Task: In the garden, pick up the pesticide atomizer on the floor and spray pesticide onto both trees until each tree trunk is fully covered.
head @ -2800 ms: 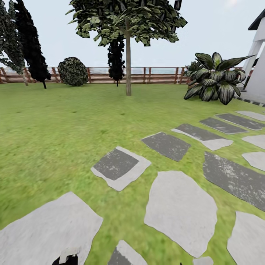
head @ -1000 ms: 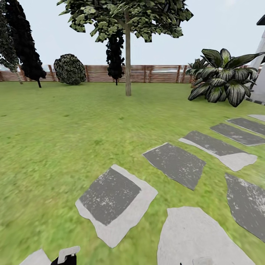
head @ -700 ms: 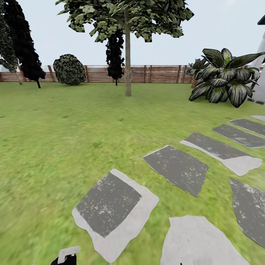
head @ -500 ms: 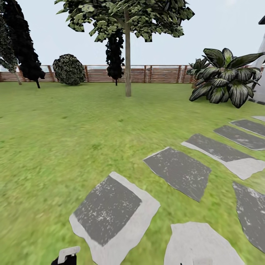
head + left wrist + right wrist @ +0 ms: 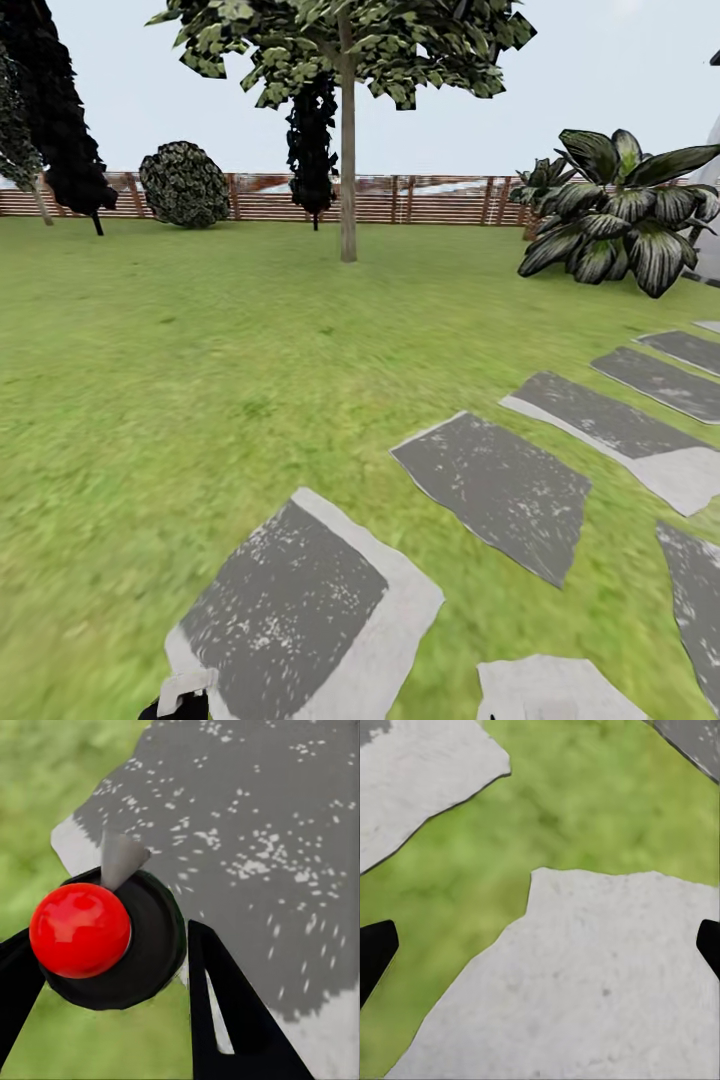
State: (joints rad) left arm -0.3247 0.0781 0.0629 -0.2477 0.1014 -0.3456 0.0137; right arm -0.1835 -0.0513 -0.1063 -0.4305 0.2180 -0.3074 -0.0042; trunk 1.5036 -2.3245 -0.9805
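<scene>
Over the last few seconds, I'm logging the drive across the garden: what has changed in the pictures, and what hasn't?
The camera has rolled forward over the lawn: the stepping stones have slid down and toward the viewer, and the tree trunk looks slightly nearer. That is the view moving, not the things. Unchanged: the left gripper holds the red-capped sprayer between its fingers, and the right gripper hangs open over paving, holding nothing.

Nothing readable anywhere here, honestly: no labels, brand names, numbers or signs on anything in these shots. The white speckles on the dark grey stepping stone [image 5: 283, 610] are just texture, not lettering.
</scene>
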